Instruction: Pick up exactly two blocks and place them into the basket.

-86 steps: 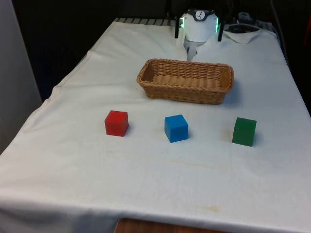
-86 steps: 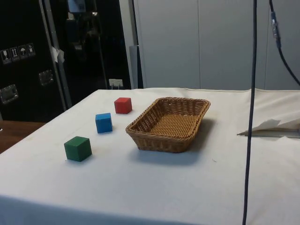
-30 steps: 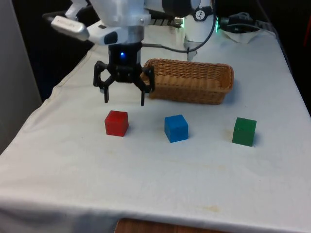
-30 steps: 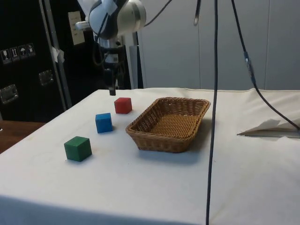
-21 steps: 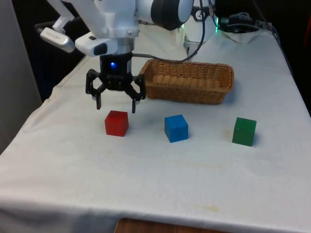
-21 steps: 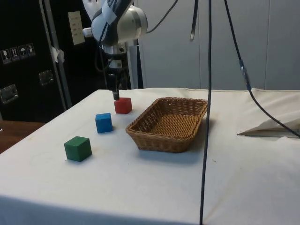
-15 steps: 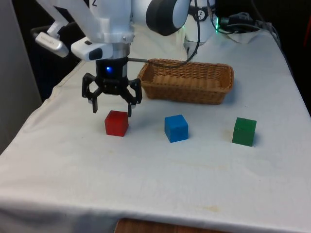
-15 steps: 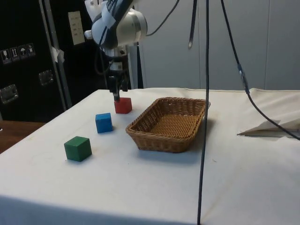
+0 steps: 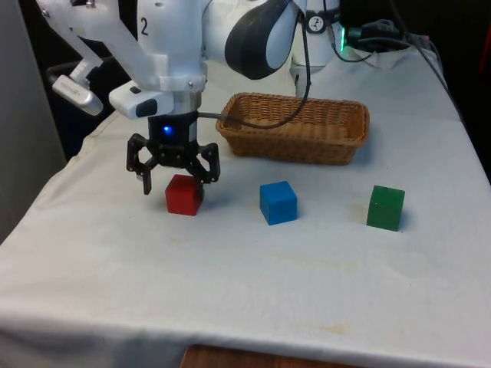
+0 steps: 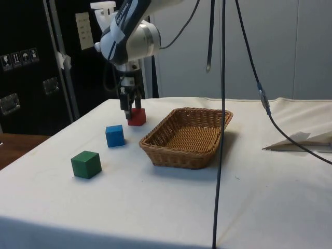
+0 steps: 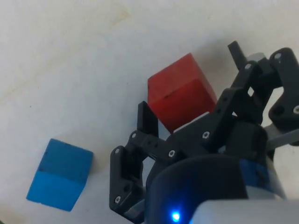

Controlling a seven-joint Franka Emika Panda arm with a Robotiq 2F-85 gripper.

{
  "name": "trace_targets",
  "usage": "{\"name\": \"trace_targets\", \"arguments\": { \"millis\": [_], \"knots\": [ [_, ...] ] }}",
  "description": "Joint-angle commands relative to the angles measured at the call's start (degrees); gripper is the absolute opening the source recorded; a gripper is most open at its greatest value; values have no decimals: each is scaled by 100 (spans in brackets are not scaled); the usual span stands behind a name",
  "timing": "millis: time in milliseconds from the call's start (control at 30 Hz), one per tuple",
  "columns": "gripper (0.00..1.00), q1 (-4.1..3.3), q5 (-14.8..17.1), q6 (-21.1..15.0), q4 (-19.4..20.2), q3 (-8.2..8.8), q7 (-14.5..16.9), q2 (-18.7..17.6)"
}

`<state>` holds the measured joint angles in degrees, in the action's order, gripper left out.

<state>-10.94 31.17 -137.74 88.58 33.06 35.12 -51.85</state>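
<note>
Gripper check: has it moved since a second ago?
Yes. The open gripper has dropped from above the table, level with the basket in the front view, down around the red block, which sits unmoved.

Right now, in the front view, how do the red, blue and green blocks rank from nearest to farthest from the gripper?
1. Red block: between the open fingers of the gripper, on the front view's left.
2. Blue block: middle of the row.
3. Green block: far end, on the front view's right.
</note>
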Motion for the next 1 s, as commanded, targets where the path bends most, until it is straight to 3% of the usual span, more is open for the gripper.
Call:
{"name": "trace_targets", "arguments": {
  "millis": [0,33,67,200,267,300,333,600,633,667,733,767,867,900,967],
  "knots": [
    [100,46,29,-6,-46,-17,29,-46],
    [100,6,17,0,0,11,6,-23],
    [100,52,40,-11,-46,-11,40,-63],
    [100,74,74,-17,-40,23,86,-103],
    [100,74,103,-11,-40,34,115,-115],
    [100,34,92,0,0,63,86,-92],
    [100,74,115,-11,-40,40,126,-120],
    [100,86,126,-17,-40,52,149,-132],
    [96,52,109,0,0,74,120,-109],
    [96,86,126,-17,-40,52,149,-132],
    [75,86,126,-17,-40,52,149,-138],
    [51,86,132,-17,-40,57,149,-138],
    [20,74,126,-17,-23,63,143,-126],
    [4,74,126,-17,-23,69,143,-126],
    [0,69,120,-17,-17,74,138,-120]
  ]
}}
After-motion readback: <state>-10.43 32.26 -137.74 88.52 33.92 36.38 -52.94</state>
